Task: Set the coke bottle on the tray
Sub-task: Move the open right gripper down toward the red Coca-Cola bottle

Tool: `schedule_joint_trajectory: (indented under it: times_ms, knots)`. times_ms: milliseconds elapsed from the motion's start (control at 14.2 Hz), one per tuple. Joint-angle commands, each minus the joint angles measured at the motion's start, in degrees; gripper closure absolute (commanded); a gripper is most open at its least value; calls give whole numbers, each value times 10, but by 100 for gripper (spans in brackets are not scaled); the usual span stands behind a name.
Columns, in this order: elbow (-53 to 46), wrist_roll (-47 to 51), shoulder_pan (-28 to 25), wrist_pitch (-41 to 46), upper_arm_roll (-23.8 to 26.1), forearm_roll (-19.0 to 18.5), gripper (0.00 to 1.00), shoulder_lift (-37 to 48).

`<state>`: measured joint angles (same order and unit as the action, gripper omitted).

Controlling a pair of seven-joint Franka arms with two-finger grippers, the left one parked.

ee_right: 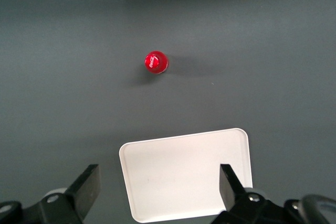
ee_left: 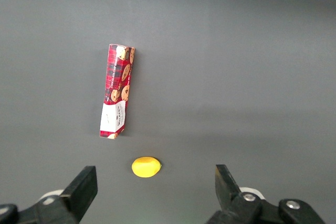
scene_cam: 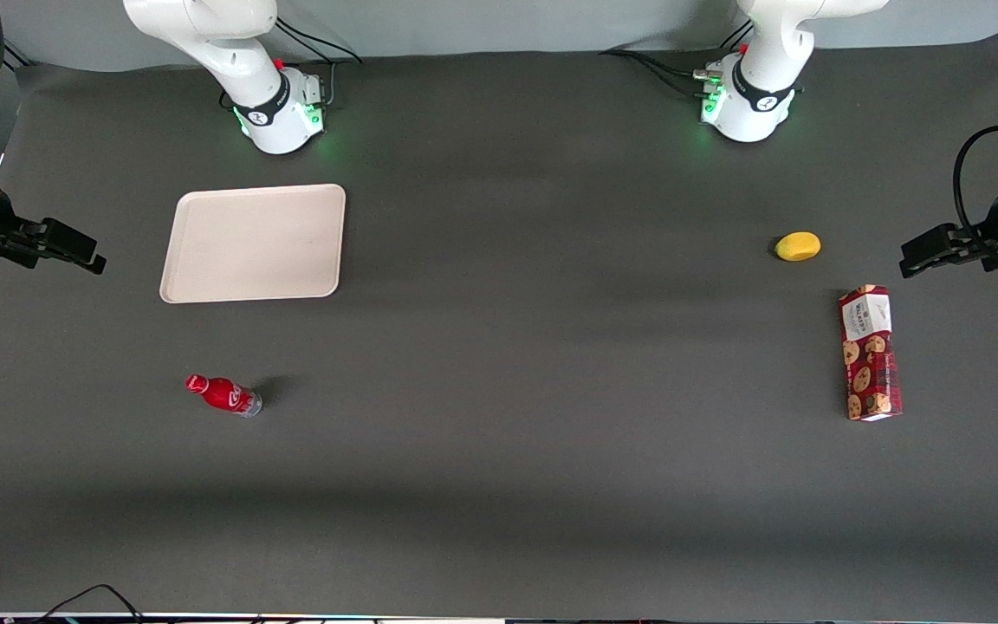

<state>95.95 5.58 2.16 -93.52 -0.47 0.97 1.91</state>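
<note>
Coke bottle upright on table, off tray; hand open, high.

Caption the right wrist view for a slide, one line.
Open end effector hovers over the tray, the upright coke bottle standing apart on the dark table.

White arm w/ black pincer (black cables, green base LEDs).
</note>
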Motion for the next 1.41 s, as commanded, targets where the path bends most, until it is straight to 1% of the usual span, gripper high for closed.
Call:
schedule_joint_trajectory:
  times_ms: [0,422,703,1125,1336]
  knots:
    - [-6,-13,5,10,0,-7,0,0]
    - [-10,-16,1,6,0,-5,0,-16]
    - [-28,-18,-1,-24,6,-4,0,-78]
    - [-27,-28,-15,-151,8,0,0,-168]
    - [-6,-28,-15,-206,19,7,0,-201]
